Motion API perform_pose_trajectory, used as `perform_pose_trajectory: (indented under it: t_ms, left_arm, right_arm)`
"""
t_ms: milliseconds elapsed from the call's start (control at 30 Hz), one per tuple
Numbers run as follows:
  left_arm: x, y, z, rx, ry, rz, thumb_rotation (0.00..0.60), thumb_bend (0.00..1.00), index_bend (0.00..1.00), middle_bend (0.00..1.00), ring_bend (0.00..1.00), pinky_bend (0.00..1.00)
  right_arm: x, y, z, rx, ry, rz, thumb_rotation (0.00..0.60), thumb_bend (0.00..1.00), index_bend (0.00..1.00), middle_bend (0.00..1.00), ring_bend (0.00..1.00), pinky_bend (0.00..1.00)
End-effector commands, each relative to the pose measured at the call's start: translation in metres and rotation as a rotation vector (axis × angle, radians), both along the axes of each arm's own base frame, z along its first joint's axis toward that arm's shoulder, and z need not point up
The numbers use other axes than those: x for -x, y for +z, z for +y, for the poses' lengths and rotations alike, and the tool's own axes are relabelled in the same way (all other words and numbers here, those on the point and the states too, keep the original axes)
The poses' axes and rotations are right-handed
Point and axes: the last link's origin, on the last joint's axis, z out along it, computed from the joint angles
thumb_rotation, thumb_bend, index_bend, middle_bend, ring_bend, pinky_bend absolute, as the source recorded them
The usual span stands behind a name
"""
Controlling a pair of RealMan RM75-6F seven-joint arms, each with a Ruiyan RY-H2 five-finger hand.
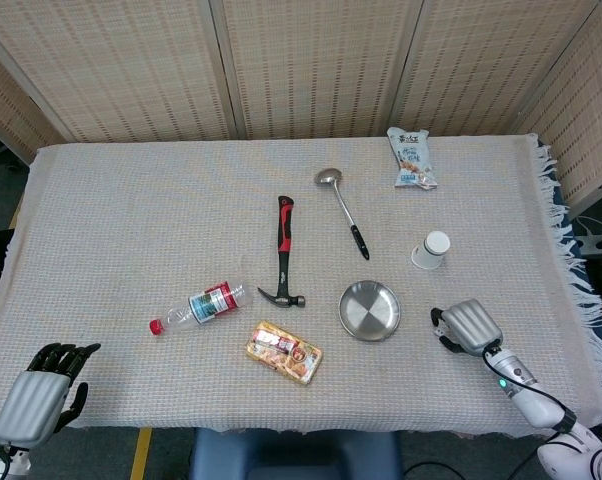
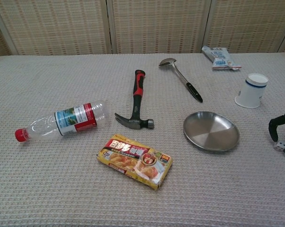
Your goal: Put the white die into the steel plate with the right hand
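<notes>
Several objects lie spread over the cloth on the worktop (image 1: 131, 210). Near the right edge, the right hand (image 2: 283, 128) curls over the white die (image 2: 280, 146); whether it grips is unclear. Open cloth separates them from the steel plate (image 2: 211, 131).

My head cam looks steeply down over the whole table (image 1: 131, 200); my chest cam sits lower and closer, sharing its middle.

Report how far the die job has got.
Done: nothing in the plate yet; it sits bare. In hand: the right hand is at the die, dark fingers arched over it, but the die looks to be on the cloth and a grip isn't clear. Left: grasp, lift, carry left to the plate, release. The left hand idles at the table's near corner.
</notes>
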Motion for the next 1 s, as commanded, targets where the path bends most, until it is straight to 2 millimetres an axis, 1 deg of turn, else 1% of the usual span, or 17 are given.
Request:
perform_pose_trajectory:
  t_ms: [33,100,300,433,467,500,533,667,800,867,1000]
  left_arm:
    - [0.000,0.000,0.000,0.000,0.001,0.001,0.600,0.56,0.18,0.27,0.19,0.19]
    - [0.000,-0.001,0.000,0.002,0.001,0.001,0.600,0.56,0.18,0.27,0.19,0.19]
    - [0.000,-0.001,0.000,0.004,0.001,0.003,0.600,0.56,0.18,0.27,0.19,0.19]
    - [0.000,-0.001,0.000,0.003,0.002,0.003,0.600,0.56,0.18,0.27,0.19,0.19]
    - [0.000,-0.001,0.000,0.003,0.001,0.002,0.600,0.56,0.18,0.27,0.19,0.19]
    - [0.000,-0.001,0.000,0.002,0.000,0.002,0.600,0.56,0.18,0.27,0.19,0.19]
    - [0.000,0.000,0.000,0.002,0.000,0.001,0.600,0.56,0.18,0.27,0.19,0.19]
    - [0.001,0.001,0.000,-0.002,0.002,0.000,0.600,0.56,0.18,0.27,0.19,0.19]
    - [0.001,0.001,0.000,0.000,0.002,-0.002,0.600,0.56,0.18,0.27,0.19,0.19]
    - [0.001,0.001,0.000,0.003,0.000,0.000,0.600,0.56,0.18,0.27,0.19,0.19]
    - [0.001,0.001,0.000,0.001,0.001,-0.001,0.600,0.56,0.18,0.27,0.19,0.19]
  right_arm:
    - [-0.004,0.001,-0.001,0.009,0.007,-0.021,0.600,0.26,0.61,0.92,0.78,0.96]
    - [-0.012,0.003,-0.003,0.021,0.020,-0.053,0.600,0.26,0.61,0.92,0.78,0.96]
    - [-0.047,0.007,-0.015,0.048,0.087,-0.152,0.600,0.26,0.61,0.92,0.78,0.96]
    - [-0.052,0.007,-0.017,0.047,0.094,-0.157,0.600,0.26,0.61,0.92,0.78,0.96]
    - [-0.056,0.005,-0.019,0.046,0.102,-0.165,0.600,0.26,0.61,0.92,0.78,0.96]
    - [-0.069,-0.003,-0.027,0.029,0.114,-0.180,0.600,0.26,0.61,0.92,0.78,0.96]
    - [-0.072,-0.008,-0.031,0.022,0.111,-0.178,0.600,0.26,0.61,0.92,0.78,0.96]
    - [-0.078,-0.022,-0.039,-0.002,0.097,-0.178,0.600,0.26,0.57,0.92,0.78,0.96]
    - [-0.080,-0.030,-0.042,-0.022,0.083,-0.185,0.600,0.17,0.49,0.92,0.78,0.96]
    - [-0.080,-0.031,-0.042,-0.021,0.083,-0.198,0.600,0.12,0.45,0.92,0.77,0.95]
    - [-0.083,-0.026,-0.041,0.009,0.110,-0.238,0.600,0.07,0.39,0.92,0.70,0.94]
